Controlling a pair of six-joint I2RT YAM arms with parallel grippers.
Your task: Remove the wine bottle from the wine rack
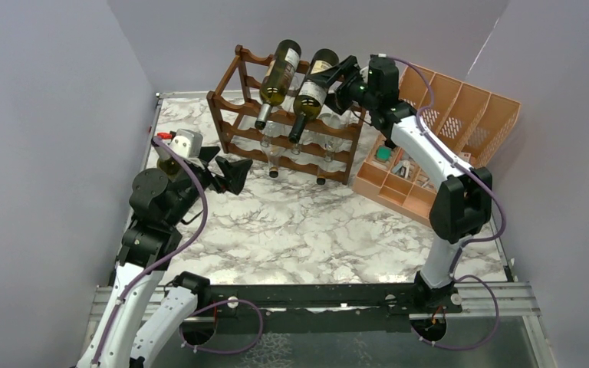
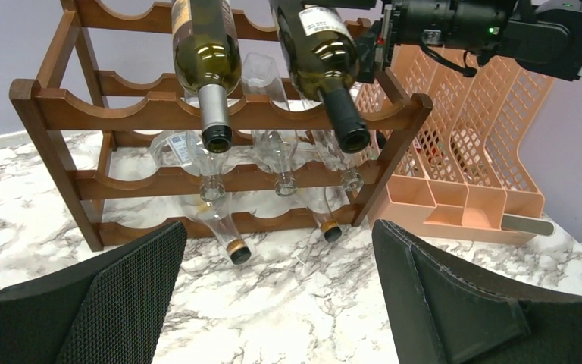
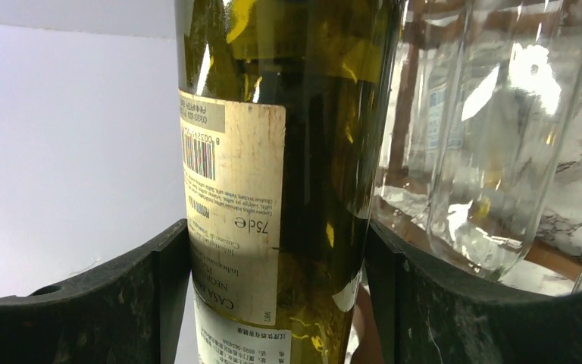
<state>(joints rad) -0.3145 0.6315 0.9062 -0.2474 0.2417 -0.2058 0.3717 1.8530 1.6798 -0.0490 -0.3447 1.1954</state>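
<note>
A dark green wine bottle with a cream label lies on the top tier of a dark brown wooden wine rack. It is tilted, with its neck pointing down and forward over the front rail and its base raised at the back. The right gripper has reached in from the right and grips the bottle's wide body near the base. In the right wrist view its black pads press against both sides of the glass, one of them on the label. A second green bottle lies just beside it on the same tier, at the same tilt. Clear empty bottles fill the tiers below. A peach plastic organiser stands just beside the rack's right end, under the right arm. The left gripper hovers over the marble table, well apart from the rack, with its jaws spread wide and holding nothing. The main risk is probably the hold itself. The glass is smooth and the label is slick, and the grip sits at one end of the bottle. The neck could therefore swing down or the bottle could slide through the pads once the rail no longer supports it. If the bottle is pulled back before it is lifted, its neck may catch in the scalloped rail and drag or tip the rack, which nothing steadies. If it is drawn out at an angle, it could knock the neighbouring bottle out of its cradle.
</note>
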